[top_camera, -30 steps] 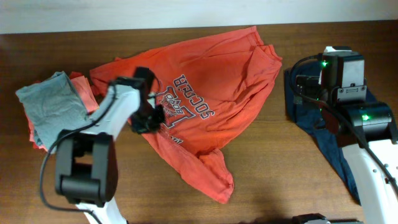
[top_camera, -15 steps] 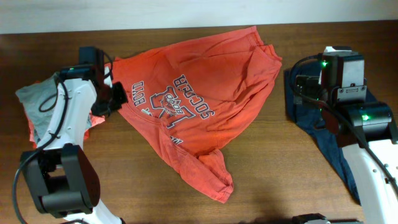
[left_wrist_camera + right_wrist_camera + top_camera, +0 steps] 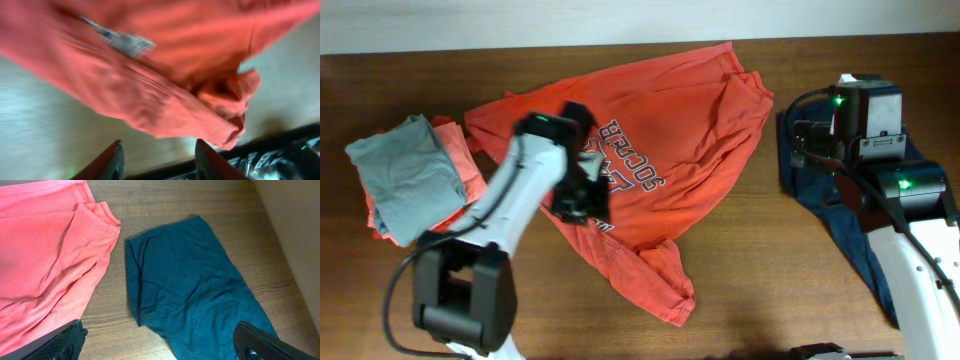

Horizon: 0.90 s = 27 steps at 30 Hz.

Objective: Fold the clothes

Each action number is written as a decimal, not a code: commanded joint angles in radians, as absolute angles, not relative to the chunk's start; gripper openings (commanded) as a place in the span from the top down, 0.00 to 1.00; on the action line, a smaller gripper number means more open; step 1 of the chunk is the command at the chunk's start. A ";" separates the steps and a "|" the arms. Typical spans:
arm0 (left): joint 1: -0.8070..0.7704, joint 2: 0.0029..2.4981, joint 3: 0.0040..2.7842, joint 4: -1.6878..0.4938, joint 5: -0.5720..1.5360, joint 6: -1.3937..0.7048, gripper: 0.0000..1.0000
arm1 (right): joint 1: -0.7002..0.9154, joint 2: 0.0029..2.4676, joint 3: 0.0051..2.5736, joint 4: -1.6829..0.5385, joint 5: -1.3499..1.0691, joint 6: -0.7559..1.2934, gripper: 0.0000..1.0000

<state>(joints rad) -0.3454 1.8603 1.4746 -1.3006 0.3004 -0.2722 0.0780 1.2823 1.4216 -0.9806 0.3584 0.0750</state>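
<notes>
Left pincer (image 3: 582,198) parted above unfolded orange-red T-shirt (image 3: 670,140)

Left pincer: fingers set apart, nothing clamped; held over the lower edge of the printed lettering. Right pincer (image 3: 162,347): fingers spread wide, empty, held above the navy garment (image 3: 185,290). T-shirt: laid print-up on the worktop (image 3: 770,270), rumpled, one corner bunched toward the near edge; no fold is judged made, so all folding is left. Change noted: half a second earlier the left pincer was placed at the shirt's left edge, beside the grey folded shirt (image 3: 405,175); the right pincer is unmoved.

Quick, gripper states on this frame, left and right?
Left gripper: open, empty, facing the orange-red T-shirt.
Right gripper: open, empty, over the dark navy garment.
</notes>
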 commanded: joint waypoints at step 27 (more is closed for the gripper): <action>-0.603 1.840 1.139 -0.953 0.363 -0.636 0.37 | 0.071 1.283 1.430 -0.984 0.371 0.075 0.01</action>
